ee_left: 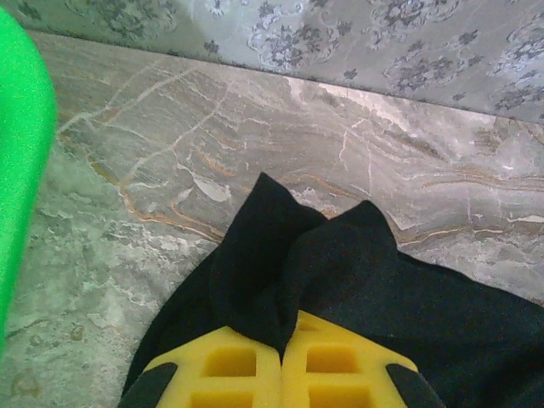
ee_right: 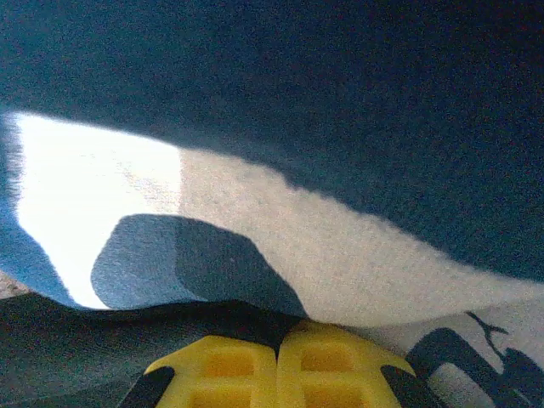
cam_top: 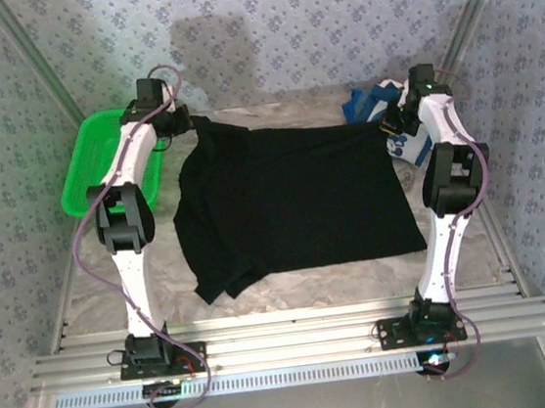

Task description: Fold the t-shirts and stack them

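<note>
The large black t-shirt (cam_top: pixel 291 197) lies spread flat across the middle of the table, with its left side bunched and folded over. My left gripper (cam_top: pixel 185 123) is at the shirt's far left corner. In the left wrist view its yellow pads (ee_left: pixel 229 365) are shut on a peak of the black t-shirt (ee_left: pixel 408 289). My right gripper (cam_top: pixel 393 123) is at the far right corner, shut (ee_right: pixel 278 336) on the black t-shirt's edge (ee_right: pixel 68 340). The navy blue t-shirt (cam_top: pixel 364 103) with white print lies crumpled just behind and beside that gripper, close in front of the right wrist camera (ee_right: pixel 340 85).
A green plastic basket (cam_top: pixel 111 168) stands at the back left beside the left arm, its rim (ee_left: pixel 21 170) close to the left gripper. Patterned walls close off the back and both sides. Bare marble tabletop (cam_top: pixel 321 282) shows in front of the black shirt.
</note>
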{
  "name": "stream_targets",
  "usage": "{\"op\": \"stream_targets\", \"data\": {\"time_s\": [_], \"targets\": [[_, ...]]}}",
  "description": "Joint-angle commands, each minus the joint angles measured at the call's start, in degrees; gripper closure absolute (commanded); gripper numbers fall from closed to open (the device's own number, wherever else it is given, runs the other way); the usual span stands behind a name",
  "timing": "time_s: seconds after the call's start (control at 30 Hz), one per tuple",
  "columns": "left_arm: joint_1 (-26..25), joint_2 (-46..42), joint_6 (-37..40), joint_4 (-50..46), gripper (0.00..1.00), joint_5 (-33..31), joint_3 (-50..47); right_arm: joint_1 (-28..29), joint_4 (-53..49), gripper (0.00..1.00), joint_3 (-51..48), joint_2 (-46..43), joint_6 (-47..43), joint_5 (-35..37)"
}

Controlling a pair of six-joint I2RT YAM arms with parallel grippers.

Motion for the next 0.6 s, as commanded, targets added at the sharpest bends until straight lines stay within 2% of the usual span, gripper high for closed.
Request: {"op": "stream_targets", "data": {"time_s": [0.0, 0.13, 0.33, 0.5, 0.57], "targets": [[-0.8, -2.5, -0.7, 0.8, 1.00, -1.7, 1.5, -0.2, 3.0, 1.00, 1.4, -0.4, -3.7, 5.5], [-0.6, -7.7, -3.7, 1.9, 1.00, -1.7, -4.5, -0.2, 6.7, 1.00, -4.3, -5.0, -4.6, 4.6], [-0.7, -19.7, -7.6, 8.2, 1.00, -1.6, -22.5, -0.2, 9.9, 1.00, -13.9, -12.1, -5.6, 4.1], [0.8, -29.3, -14.0, 15.0, 1.00, -0.4, -39.0, -0.7, 12.1, 1.00, -22.0, -17.9, -8.0, 3.9], [0.8, -31.1, -14.4, 15.1, 1.00, -0.3, -42.1, -1.3, 12.8, 1.00, -24.5, -19.4, -8.0, 3.4]]}}
